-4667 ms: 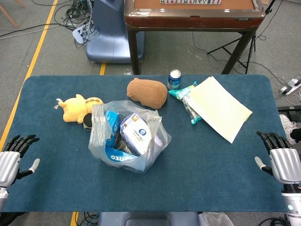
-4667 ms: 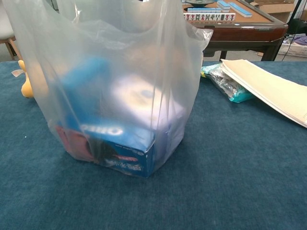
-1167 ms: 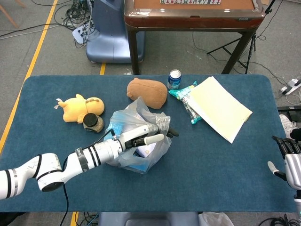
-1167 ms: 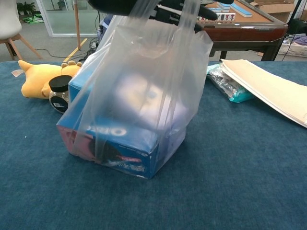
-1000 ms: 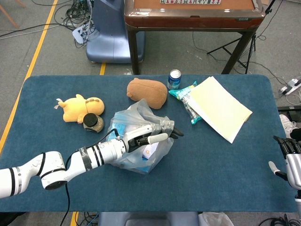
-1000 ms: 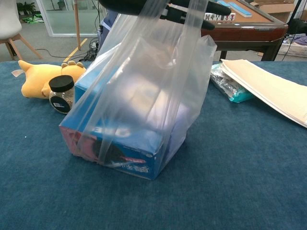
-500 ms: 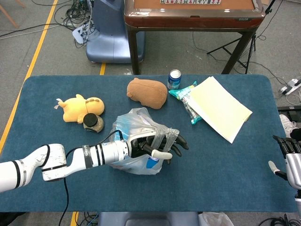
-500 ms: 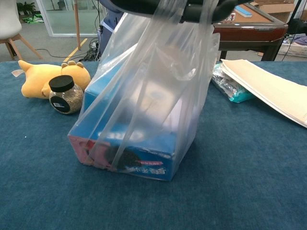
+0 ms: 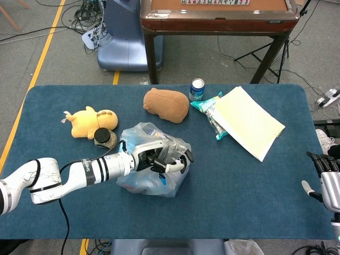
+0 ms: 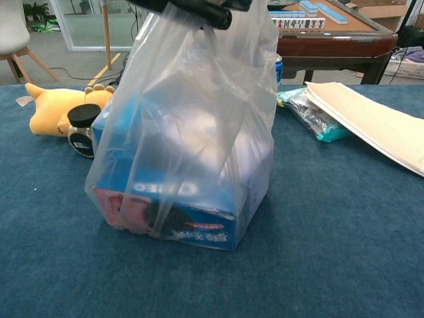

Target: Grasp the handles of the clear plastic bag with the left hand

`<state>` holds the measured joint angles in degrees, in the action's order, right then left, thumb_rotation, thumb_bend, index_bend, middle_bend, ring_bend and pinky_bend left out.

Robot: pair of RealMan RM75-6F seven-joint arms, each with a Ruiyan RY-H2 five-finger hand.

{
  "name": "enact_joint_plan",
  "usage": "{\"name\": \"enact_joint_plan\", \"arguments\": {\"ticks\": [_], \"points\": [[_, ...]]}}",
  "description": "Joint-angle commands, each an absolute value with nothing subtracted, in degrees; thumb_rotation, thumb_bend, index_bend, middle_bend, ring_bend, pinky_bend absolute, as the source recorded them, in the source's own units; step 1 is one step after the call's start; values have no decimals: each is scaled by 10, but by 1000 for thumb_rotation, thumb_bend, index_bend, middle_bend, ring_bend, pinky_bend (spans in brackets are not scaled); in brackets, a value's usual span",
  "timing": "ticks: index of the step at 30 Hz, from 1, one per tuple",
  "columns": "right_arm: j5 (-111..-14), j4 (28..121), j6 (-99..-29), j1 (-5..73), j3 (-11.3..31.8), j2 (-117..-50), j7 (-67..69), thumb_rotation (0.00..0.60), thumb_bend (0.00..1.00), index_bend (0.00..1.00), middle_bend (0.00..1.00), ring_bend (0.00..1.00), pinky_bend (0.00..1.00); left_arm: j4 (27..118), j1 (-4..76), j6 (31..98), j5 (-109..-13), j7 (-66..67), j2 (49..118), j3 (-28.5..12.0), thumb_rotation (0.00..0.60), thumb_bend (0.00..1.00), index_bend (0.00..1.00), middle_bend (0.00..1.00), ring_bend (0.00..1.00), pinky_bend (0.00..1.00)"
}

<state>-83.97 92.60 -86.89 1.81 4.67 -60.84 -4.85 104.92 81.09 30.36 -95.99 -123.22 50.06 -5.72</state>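
The clear plastic bag sits on the blue table, a little toward the robot's left of the middle, and the left hand is right on top of it, fingers curled in with the bag's handles bunched inside the grip. From the chest view the plastic is drawn up tight to a gather at the top, and a blue Oreo box stands on the table inside the bag.

Crowding the bag: a small dark-lidded jar just beside it on the robot's left, with the yellow plush toy touching the jar beyond. Behind the bag, near its far side, lies the brown plush, and a drink can stands just past that. Off to the robot's right of the bag, well apart, a teal snack packet lies partly under a sheet of pale yellow paper.

The right hand is far from the bag at the table's right edge, holding nothing, fingers apart.
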Motion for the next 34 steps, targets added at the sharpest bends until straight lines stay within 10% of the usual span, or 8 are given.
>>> {"name": "enact_joint_plan", "arguments": {"ticks": [1, 34], "points": [[-839, 926, -869, 18, 47, -608, -49, 600, 236, 170, 251, 163, 259, 1073, 805, 300, -921, -1205, 478, -68, 600, 422, 424, 604, 818, 1000], [-841, 941, -872, 15, 45, -604, -59, 600, 237, 170, 251, 163, 259, 1104, 678, 430, -905, -1254, 363, -172, 600, 563, 494, 729, 872, 1000]]}}
